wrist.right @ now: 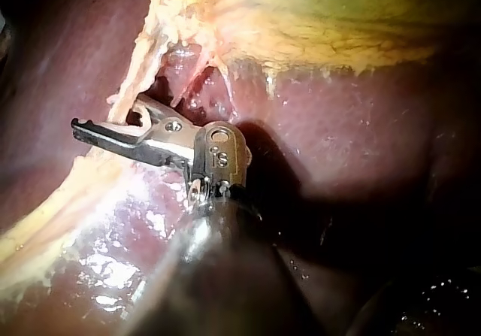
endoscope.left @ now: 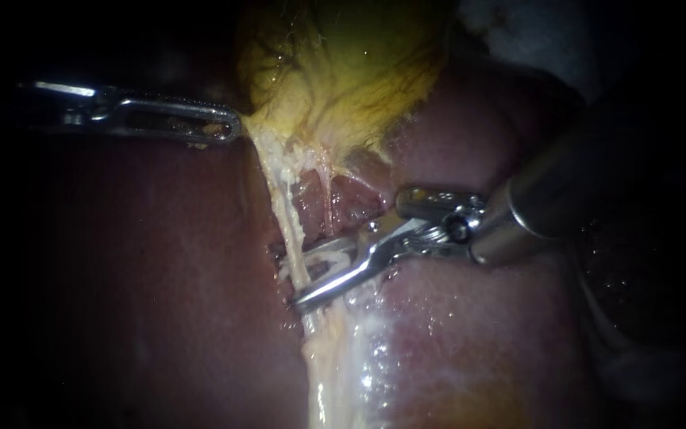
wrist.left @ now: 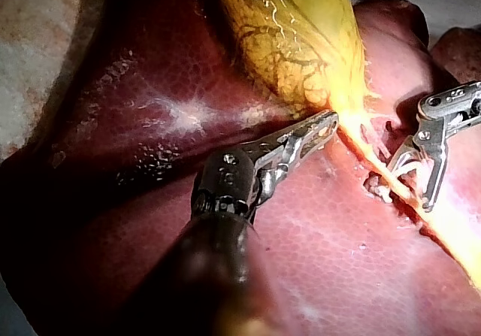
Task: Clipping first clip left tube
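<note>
Right instrument point(endoscope.left: 315, 274) jaws spread, straddling left tube point(endoscope.left: 279, 199) at its near end, over liver point(endoscope.left: 160, 262). Left instrument point(endoscope.left: 232, 127) jaws pinching gallbladder point(endoscope.left: 343, 71) neck at tube's far end, left side.

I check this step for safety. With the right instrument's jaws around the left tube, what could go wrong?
1. The right instrument has open jaws astride the left tube; the thinner right tube runs close beside and might be caught.
2. Its lower jaw tip lies near the liver and could scrape it.
3. The left instrument grips the gallbladder edge; a slip would likely slacken the tube.
</note>
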`<state>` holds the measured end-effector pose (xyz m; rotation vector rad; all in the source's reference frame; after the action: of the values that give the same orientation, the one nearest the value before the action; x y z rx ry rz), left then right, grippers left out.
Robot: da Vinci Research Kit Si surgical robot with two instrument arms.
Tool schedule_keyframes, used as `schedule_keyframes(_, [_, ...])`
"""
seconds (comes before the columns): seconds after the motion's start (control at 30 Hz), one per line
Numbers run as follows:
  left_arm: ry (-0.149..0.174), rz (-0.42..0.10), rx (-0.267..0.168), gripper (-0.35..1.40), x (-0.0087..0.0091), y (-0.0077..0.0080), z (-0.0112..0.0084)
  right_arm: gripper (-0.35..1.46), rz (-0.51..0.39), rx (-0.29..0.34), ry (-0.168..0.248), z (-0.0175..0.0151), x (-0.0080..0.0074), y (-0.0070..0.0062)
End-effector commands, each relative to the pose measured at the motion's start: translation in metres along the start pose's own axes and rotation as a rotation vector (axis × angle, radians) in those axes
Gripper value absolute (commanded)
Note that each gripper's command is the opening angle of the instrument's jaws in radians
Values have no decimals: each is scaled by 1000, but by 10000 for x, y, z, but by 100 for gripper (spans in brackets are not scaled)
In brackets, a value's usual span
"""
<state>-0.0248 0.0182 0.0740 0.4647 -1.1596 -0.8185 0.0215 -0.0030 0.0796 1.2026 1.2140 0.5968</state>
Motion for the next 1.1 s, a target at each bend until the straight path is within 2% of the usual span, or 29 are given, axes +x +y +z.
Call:
schedule_keyframes(0.03, [0,0,0,-35,0,0,0,53,-2,11,2,3,0,-2])
schedule_keyframes(0.2, [0,0,0,-35,0,0,0,53,-7,77,27,13,-2,-13])
schedule_keyframes(0.33, [0,0,0,-35,0,0,0,52,-7,126,36,18,-4,-27])
schedule_keyframes(0.5, [0,0,0,-35,0,0,-1,48,-5,150,17,25,-6,-46])
schedule_keyframes(0.67, [0,0,0,-35,0,0,-1,42,-6,161,8,30,-7,-51])
schedule_keyframes(0.73, [0,-1,0,-35,0,0,-1,32,-5,155,14,29,-6,-49])
schedule_keyframes(0.87, [0,-1,0,-35,-1,0,-1,-1,-4,143,26,26,-5,-46])
schedule_keyframes(1.03, [0,-1,0,-35,-1,0,-1,-35,-3,139,30,25,-2,-46])
schedule_keyframes(1.1, [0,-1,0,-35,-1,0,-1,-35,-3,137,32,24,-2,-46])
